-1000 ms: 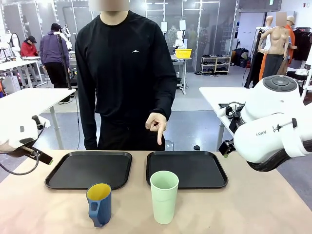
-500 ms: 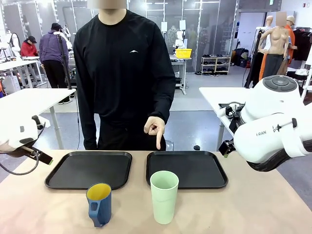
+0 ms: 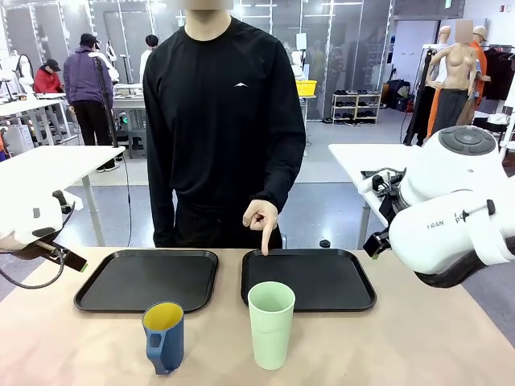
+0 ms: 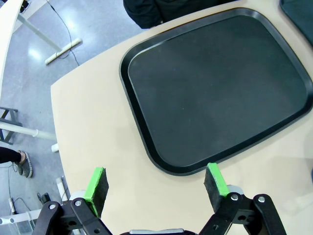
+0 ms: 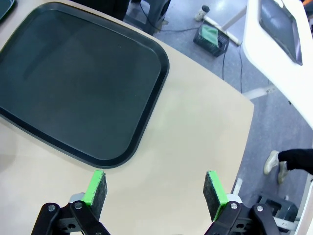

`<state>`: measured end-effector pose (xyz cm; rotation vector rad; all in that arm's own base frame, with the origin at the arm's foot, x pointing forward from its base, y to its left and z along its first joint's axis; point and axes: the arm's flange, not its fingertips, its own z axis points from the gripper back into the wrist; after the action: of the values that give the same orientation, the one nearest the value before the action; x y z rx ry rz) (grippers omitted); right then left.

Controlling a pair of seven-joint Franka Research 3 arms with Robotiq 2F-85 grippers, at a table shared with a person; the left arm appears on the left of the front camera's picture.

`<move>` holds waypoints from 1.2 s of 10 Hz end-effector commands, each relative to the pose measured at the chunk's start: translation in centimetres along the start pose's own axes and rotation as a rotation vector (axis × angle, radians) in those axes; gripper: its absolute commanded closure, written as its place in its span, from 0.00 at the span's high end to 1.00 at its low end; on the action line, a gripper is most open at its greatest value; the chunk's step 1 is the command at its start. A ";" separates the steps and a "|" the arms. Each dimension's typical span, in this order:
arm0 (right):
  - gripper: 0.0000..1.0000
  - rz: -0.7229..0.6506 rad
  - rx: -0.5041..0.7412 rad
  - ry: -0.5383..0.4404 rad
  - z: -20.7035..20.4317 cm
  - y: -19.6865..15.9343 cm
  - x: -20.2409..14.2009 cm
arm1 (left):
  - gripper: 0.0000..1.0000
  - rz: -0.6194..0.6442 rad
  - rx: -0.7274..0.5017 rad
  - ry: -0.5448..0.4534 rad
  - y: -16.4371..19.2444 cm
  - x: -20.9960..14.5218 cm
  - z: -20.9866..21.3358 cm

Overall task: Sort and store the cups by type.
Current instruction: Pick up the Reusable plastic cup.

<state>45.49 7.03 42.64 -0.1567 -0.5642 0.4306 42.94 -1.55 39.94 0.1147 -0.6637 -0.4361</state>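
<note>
My left gripper hangs over the table's left end, jaws wide, holding nothing, with a corner of the left tray just beyond its fingertips. The right gripper hangs at the right end, wide and empty, beside the right tray. The person's hand points down at that tray's far edge. The mug and tumbler stand on the near side of the trays, with bare table on either side.

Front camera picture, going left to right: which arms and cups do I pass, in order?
Left arm → blue mug → green cup → right arm. The trays are left out because you asked only for arms and cups.
</note>
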 end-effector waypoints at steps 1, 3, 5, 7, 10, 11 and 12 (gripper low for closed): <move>1.00 0.086 -0.020 -0.040 0.0 -0.4 -2.5 | 1.00 -0.005 0.004 -0.001 0.1 0.0 0.0; 1.00 0.145 -0.034 -0.007 0.2 -0.8 -4.7 | 1.00 -0.005 0.004 -0.001 0.1 0.0 0.0; 1.00 0.218 0.000 -0.003 0.0 -1.6 -6.5 | 1.00 -0.005 0.004 -0.001 0.1 0.0 0.0; 1.00 0.318 0.064 0.005 -0.3 -2.4 -8.0 | 1.00 -0.005 0.004 -0.001 0.1 0.0 0.0; 1.00 0.395 0.165 -0.006 -1.8 -4.0 -7.9 | 1.00 -0.005 0.004 -0.001 0.1 0.0 0.0; 1.00 0.406 0.163 0.010 -2.6 -4.5 -7.8 | 1.00 -0.005 0.004 -0.001 0.1 0.0 0.0; 1.00 0.425 0.182 0.007 -2.9 -4.7 -7.8 | 1.00 -0.005 0.004 -0.001 0.1 0.0 0.0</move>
<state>44.45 0.97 38.41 -0.1333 -0.4882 0.8556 42.94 -1.54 39.93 0.1151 -0.6634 -0.4360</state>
